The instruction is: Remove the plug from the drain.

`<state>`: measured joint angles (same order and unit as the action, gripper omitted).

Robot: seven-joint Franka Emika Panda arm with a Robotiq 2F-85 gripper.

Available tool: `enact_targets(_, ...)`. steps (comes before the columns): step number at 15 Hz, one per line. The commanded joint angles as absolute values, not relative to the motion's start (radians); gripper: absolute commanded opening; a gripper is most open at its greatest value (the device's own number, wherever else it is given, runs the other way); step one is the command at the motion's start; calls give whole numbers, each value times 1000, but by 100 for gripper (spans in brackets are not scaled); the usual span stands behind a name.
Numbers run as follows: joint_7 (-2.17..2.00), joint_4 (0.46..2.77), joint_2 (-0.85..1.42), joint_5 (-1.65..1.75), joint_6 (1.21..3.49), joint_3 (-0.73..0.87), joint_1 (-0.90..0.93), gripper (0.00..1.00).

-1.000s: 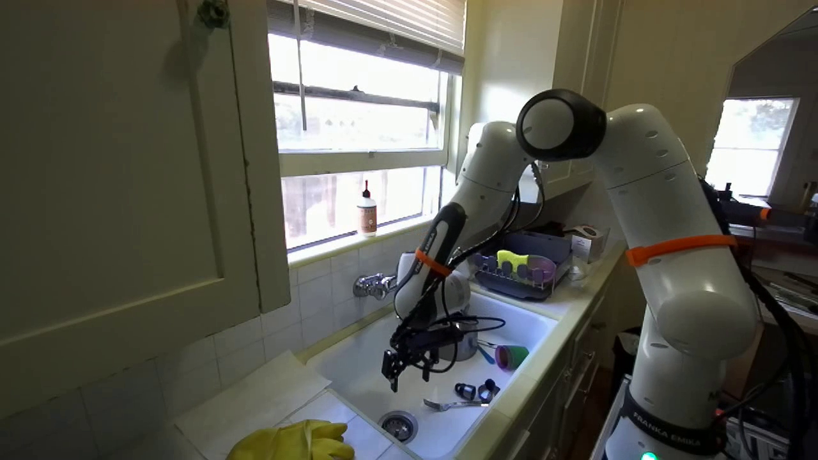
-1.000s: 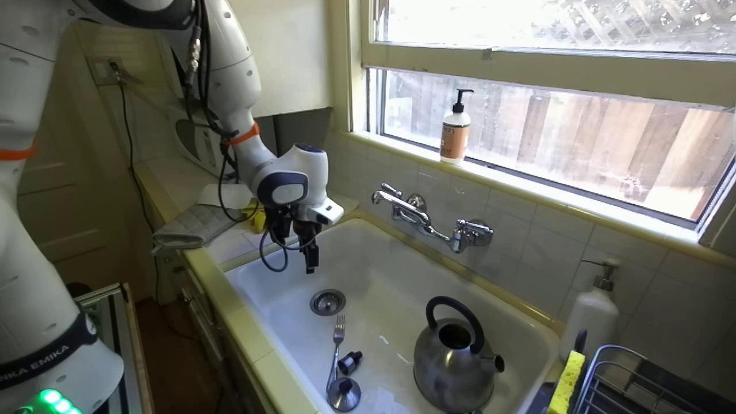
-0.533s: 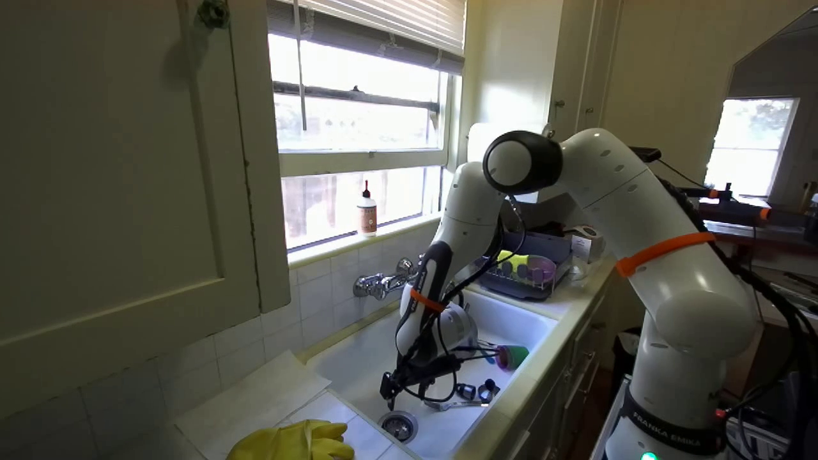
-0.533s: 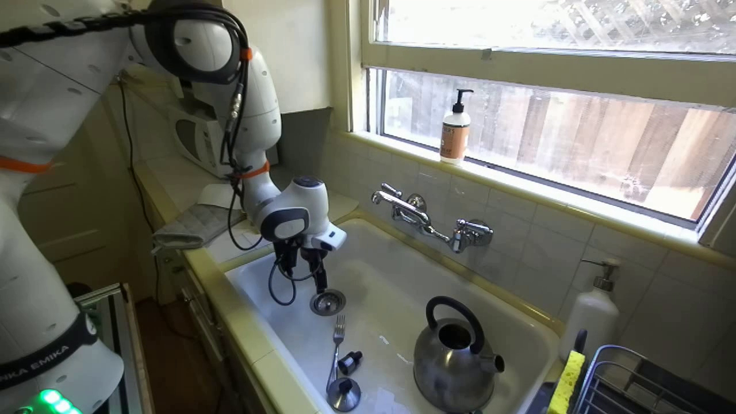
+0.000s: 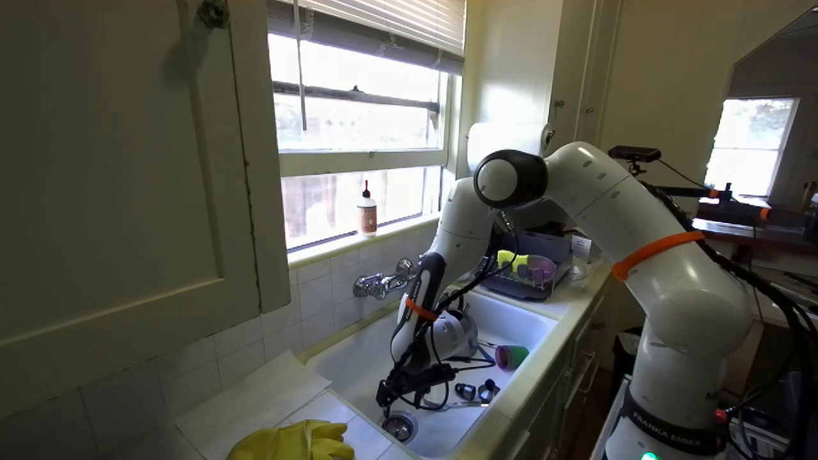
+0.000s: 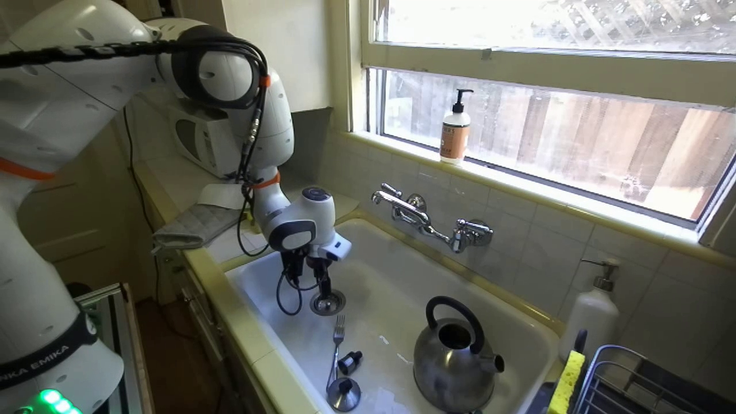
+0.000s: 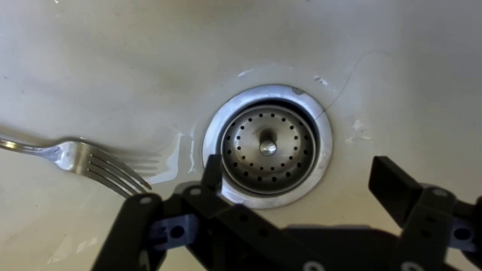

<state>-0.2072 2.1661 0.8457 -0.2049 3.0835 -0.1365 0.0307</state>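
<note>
Plug (image 7: 268, 148): sits in the drain (image 7: 325, 150), knob upward. Tool (image 7: 295, 173): hangs over the drain with jaws spread wide, grips nothing; whether touching the drain, cannot tell. Fork (image 7: 73, 156): lies just beside the drain, tines toward it. Kettle (image 6: 451, 368): stands upright in the sink (image 6: 391, 270). Yellow glove (image 5: 291, 442): rests on the worktop (image 5: 323, 406) beside the sink.

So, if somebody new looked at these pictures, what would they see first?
Probably the big white jointed robot arm, leaning over the white sink. Its open black gripper points down right by the round silver metal drain plug. After that, maybe the big grey metal kettle, standing upright in the same sink, apart from the plug.
</note>
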Motion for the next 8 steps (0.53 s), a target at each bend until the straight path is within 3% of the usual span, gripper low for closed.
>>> enact_targets(1,-204,2141,875,-207,3090,-137,46,100)
enact_targets(8,-205,2044,981,-203,3128,-119,85,100)
